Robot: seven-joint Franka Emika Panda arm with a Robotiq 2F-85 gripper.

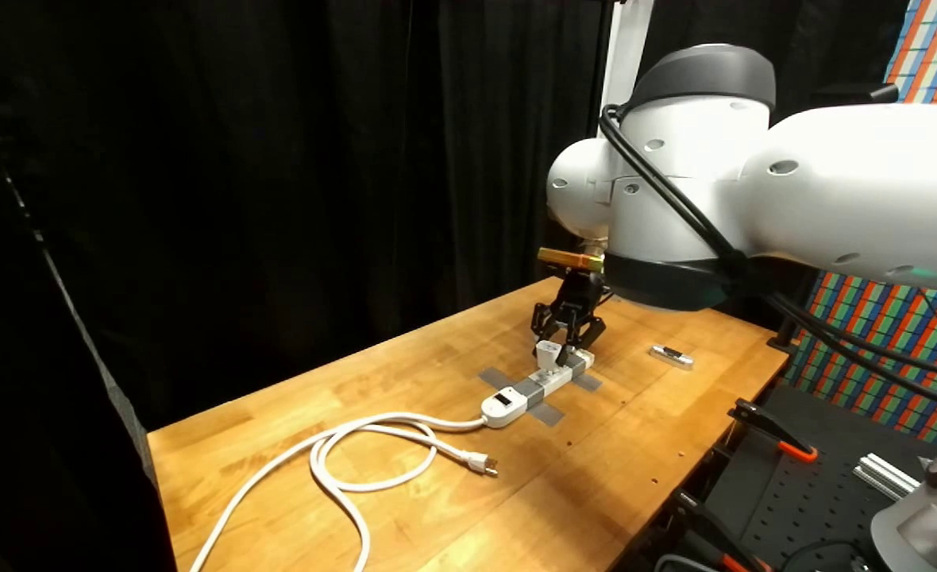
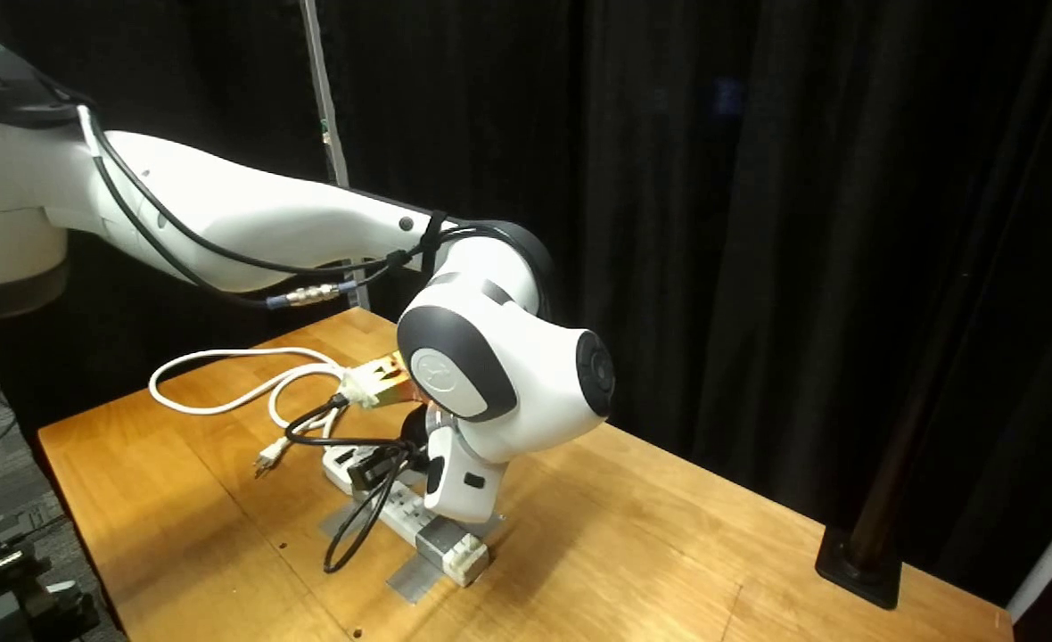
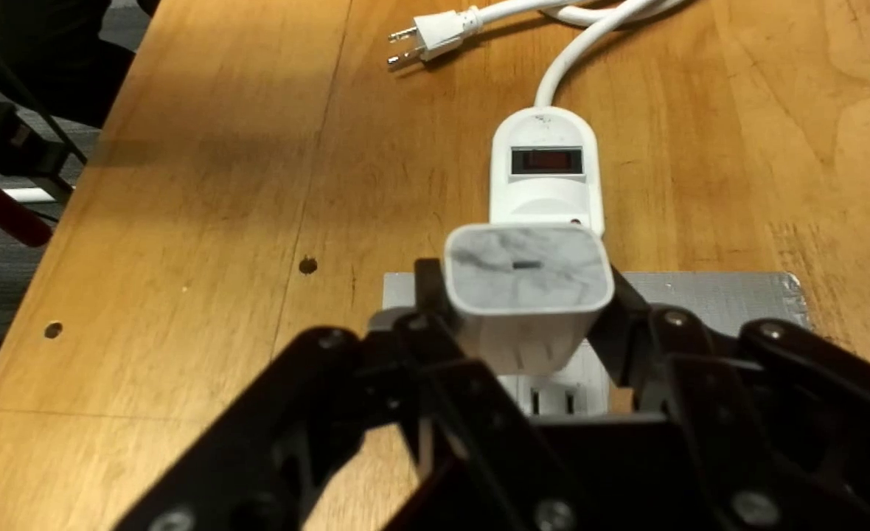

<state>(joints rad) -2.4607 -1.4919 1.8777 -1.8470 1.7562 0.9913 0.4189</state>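
Half parted, the black jointed pincer (image 3: 528, 289) clamps a boxy, white, marble-faced charger (image 3: 529, 295) over a long white power strip (image 1: 554, 380).

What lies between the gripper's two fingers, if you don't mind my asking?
A white charger with a marbled top is held between the fingers, over the power strip, as the wrist view shows.
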